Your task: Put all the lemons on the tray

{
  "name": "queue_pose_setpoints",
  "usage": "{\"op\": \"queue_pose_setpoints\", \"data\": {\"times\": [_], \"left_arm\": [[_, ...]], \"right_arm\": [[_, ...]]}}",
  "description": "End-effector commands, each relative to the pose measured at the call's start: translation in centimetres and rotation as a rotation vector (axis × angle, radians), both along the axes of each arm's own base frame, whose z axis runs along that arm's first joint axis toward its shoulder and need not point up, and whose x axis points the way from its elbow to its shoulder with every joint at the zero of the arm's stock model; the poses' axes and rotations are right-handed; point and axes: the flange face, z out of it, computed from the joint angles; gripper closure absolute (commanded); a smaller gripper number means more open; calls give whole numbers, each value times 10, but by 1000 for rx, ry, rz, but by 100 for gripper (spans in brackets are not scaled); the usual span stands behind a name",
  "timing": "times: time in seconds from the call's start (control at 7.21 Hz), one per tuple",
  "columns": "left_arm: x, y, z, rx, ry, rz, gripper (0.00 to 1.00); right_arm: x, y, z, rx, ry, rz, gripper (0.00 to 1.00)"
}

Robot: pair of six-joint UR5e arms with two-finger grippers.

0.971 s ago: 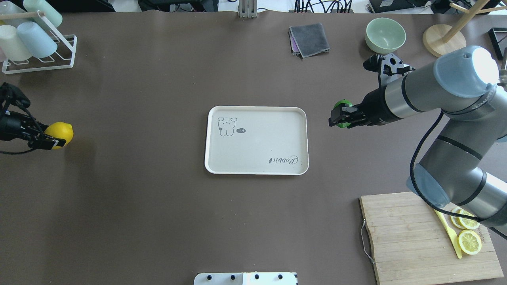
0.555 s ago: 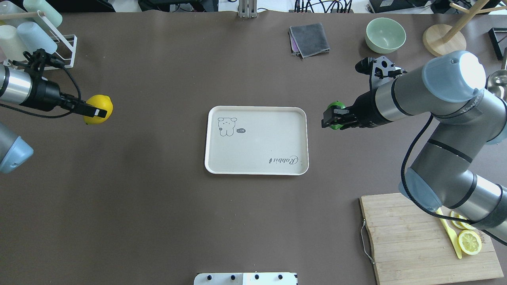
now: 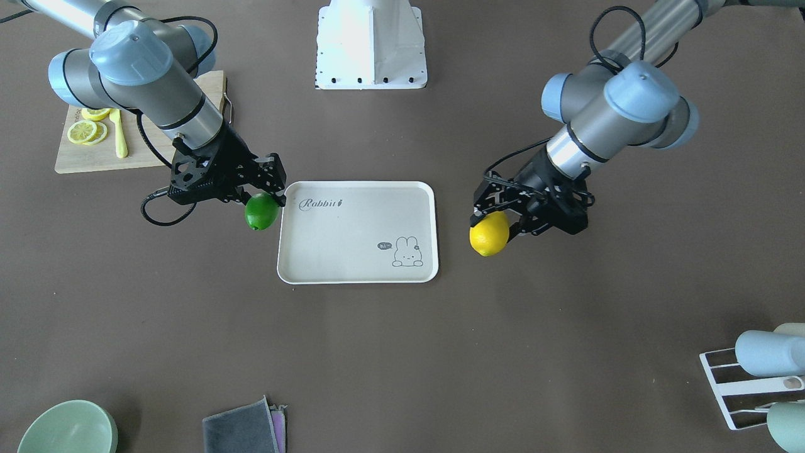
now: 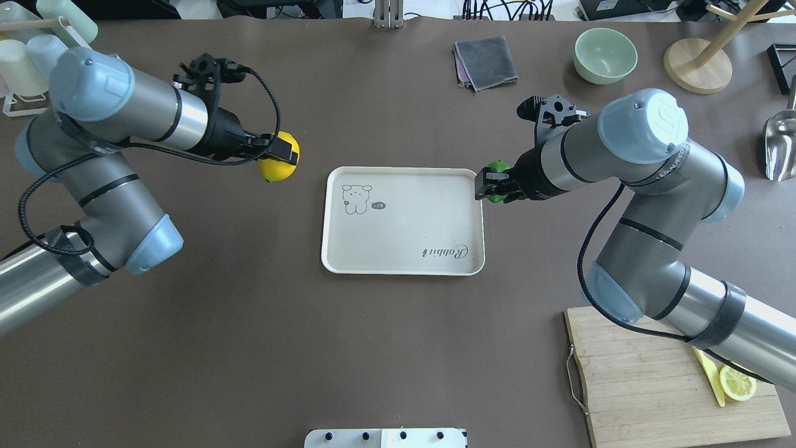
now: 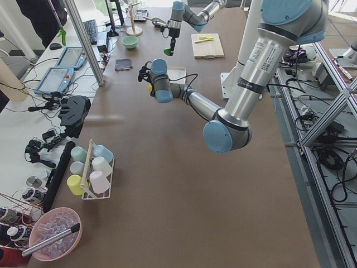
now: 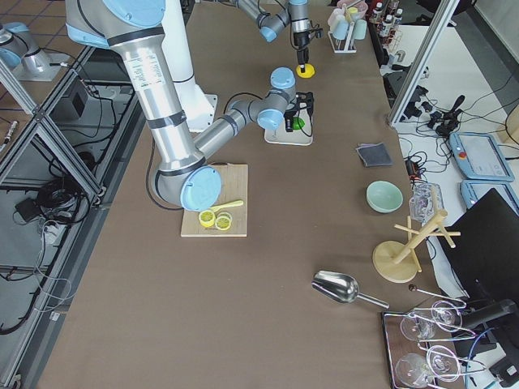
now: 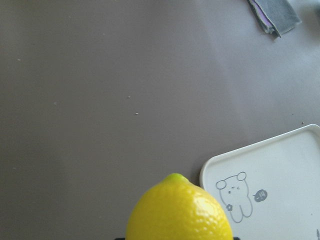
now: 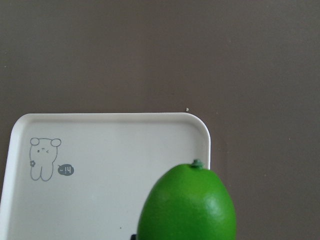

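The beige tray [image 4: 404, 224] lies at mid-table and has nothing on it; it also shows in the front view [image 3: 352, 239]. My left gripper [image 4: 281, 157] is shut on the yellow lemon [image 4: 278, 168] and holds it above the table, just left of the tray's far left corner. The lemon fills the bottom of the left wrist view [image 7: 179, 212]. My right gripper [image 4: 488, 186] is shut on the green lemon [image 4: 497, 167] at the tray's right edge near its far corner. That lemon also shows in the front view [image 3: 261, 212] and the right wrist view [image 8: 187, 205].
A wooden cutting board [image 4: 634, 373] with a lemon slice [image 4: 737, 382] and a yellow knife [image 4: 709, 373] lies front right. A green bowl [image 4: 605, 55], a grey cloth [image 4: 485, 62], a wooden stand [image 4: 696, 59] and a metal scoop [image 4: 780, 143] are at the back right. A cup rack [image 4: 25, 56] is back left.
The left arm has carried the yellow lemon from the table's left edge rightward to beside the tray. The right arm has carried the green lemon leftward to the tray's right edge.
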Motion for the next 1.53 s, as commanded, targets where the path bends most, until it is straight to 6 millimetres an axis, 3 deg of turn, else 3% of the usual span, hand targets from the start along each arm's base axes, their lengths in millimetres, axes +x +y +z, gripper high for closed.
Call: {"op": "queue_pose_setpoints", "data": {"times": [0.0, 0.28, 0.42, 0.69, 0.83, 0.97, 1.25, 1.39], "left_arm": [[55, 28, -31, -26, -9, -41, 100], [66, 33, -41, -26, 0, -36, 100], [75, 29, -50, -45, -5, -40, 100], [117, 51, -61, -19, -26, -72, 100], [128, 53, -52, -19, -47, -80, 100], [141, 58, -41, -18, -71, -89, 100], [154, 63, -36, -12, -92, -101, 100], [158, 64, -32, -12, -99, -97, 52]], "right_arm": [[-42, -4, 1, -12, 28, 18, 100], [-84, 4, 1, -34, 51, 27, 100], [-92, 10, 2, -36, 54, 18, 100], [-103, 15, 11, -48, 71, 6, 100], [-103, 14, 13, -50, 74, 6, 12], [-102, 15, 7, -51, 62, 10, 0], [-86, 2, -22, -52, 14, 39, 0], [-72, -9, -27, -58, -2, 45, 0]]}}
